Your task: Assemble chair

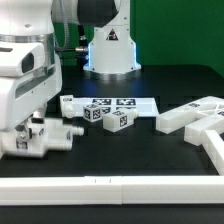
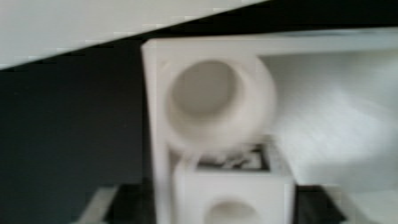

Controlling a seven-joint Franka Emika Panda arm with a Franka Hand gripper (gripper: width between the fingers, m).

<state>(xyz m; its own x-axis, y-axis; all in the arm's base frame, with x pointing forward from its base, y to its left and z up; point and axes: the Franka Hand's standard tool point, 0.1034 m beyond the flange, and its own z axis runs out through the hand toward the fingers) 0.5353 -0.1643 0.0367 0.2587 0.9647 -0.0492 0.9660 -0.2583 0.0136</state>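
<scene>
At the exterior view's left, by the worktop's front corner, my gripper [image 1: 36, 136] is down at table height against a white chair piece [image 1: 58, 138]. The fingers are clamped on it. In the wrist view that chair piece [image 2: 214, 95] fills the picture. It is glossy and blocky, with 1 large oval hole, a scrap of black-and-white tag next to it and a 2nd hole beyond that.

Toward the middle, a small tagged cube [image 1: 95, 113] and a 2nd cube [image 1: 118, 121] sit just in front of the marker board [image 1: 135, 102], near each other but apart. Toward the right edge lies a cluster of slabs and bars [image 1: 195, 114], white and overlapping, close to the side rail [image 1: 214, 150].

The front rail [image 1: 110, 186] runs along the front edge. Open black worktop [image 1: 140, 155] lies between the cubes and that rail. Room is tightest at the left corner, where the chair piece lies near the front rail.
</scene>
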